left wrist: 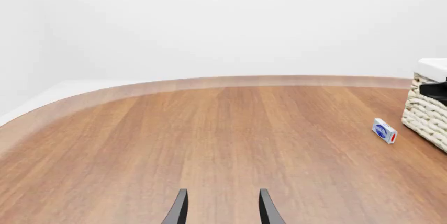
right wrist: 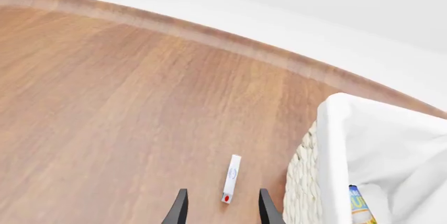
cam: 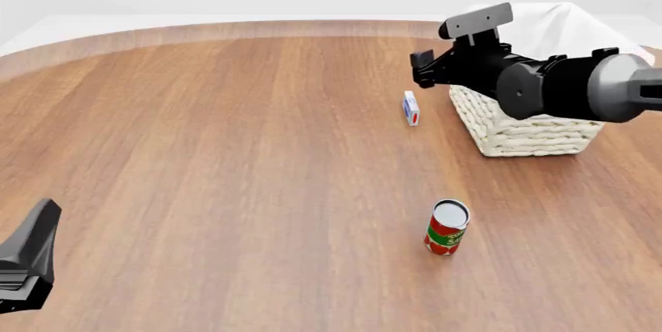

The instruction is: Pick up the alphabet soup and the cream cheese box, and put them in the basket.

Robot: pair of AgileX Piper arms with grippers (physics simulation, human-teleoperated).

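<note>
The cream cheese box [cam: 411, 107] stands on edge on the wooden table, just left of the basket [cam: 528, 126]. In the right wrist view the cream cheese box [right wrist: 231, 178] lies below and just ahead of my open right gripper [right wrist: 222, 211], nothing between the fingers. The alphabet soup [right wrist: 358, 205] shows as a blue and orange label inside the basket [right wrist: 363, 145], against its white liner. My left gripper [left wrist: 222, 211] hovers open and empty over bare table near the front left edge, far from the cream cheese box [left wrist: 384, 131] and basket [left wrist: 426, 114].
A red and green can [cam: 447, 227] stands upright in front of the basket, toward the near side. The right arm [cam: 548, 84] reaches over the basket's left rim. The table's curved far edge [cam: 259, 28] meets a white wall.
</note>
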